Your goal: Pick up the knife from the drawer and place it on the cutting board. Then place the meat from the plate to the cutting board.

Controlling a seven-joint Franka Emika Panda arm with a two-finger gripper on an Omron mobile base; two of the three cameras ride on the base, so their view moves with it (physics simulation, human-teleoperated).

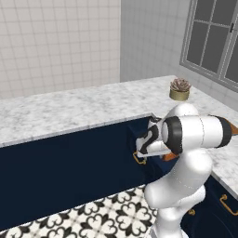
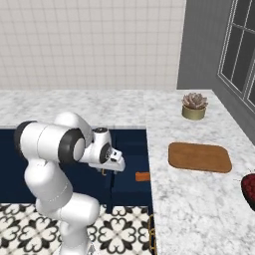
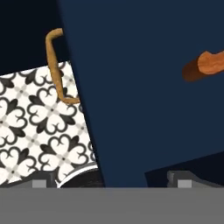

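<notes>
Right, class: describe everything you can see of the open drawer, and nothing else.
The drawer is navy-blue, looks painted, and stands pulled out from the cabinet under the marble counter, above the patterned floor. A curved brass handle sits on its front. Inside lies the orange handle of the knife; its blade is out of sight. The hand hangs over the drawer's front edge, touching nothing visible.

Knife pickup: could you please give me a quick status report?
Pincer above open drawer, holding nothing, opening unclear. Knife lies in drawer, orange handle showing. Cutting board bare on counter. Nothing in the way.
</notes>
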